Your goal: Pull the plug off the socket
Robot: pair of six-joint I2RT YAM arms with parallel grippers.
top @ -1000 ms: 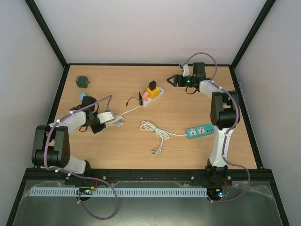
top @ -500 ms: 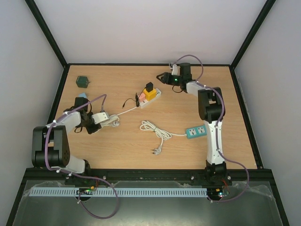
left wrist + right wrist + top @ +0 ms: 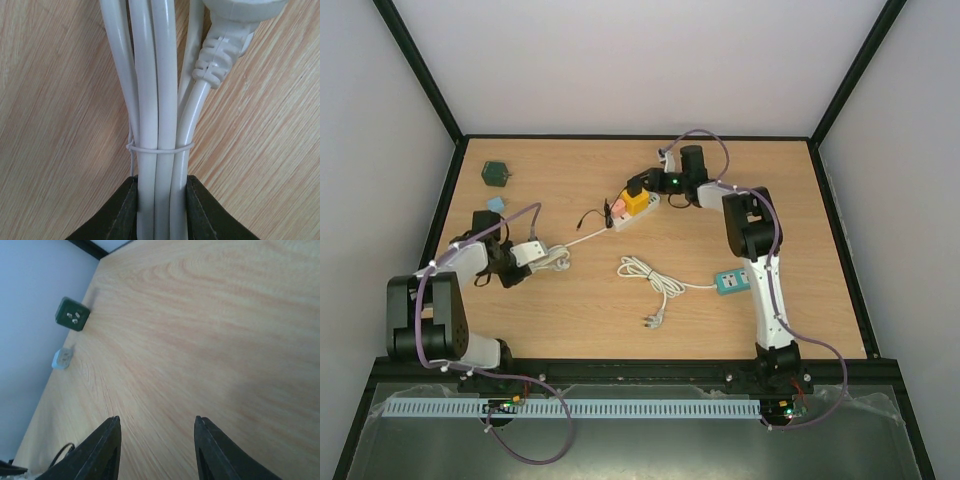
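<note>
The right gripper (image 3: 157,437), fingers apart and empty, hangs on a far-stretched arm just beside the yellow plug (image 3: 638,200) seated in the white socket strip (image 3: 620,220). The left gripper (image 3: 161,190), arm folded low, is clamped on a bundled white cable (image 3: 152,90).

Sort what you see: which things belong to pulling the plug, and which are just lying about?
Job: white socket strip, its yellow-and-black plug, bundled white cord, left gripper, right gripper.
Lying about: teal socket strip, green adapter, pale blue adapter.
</note>
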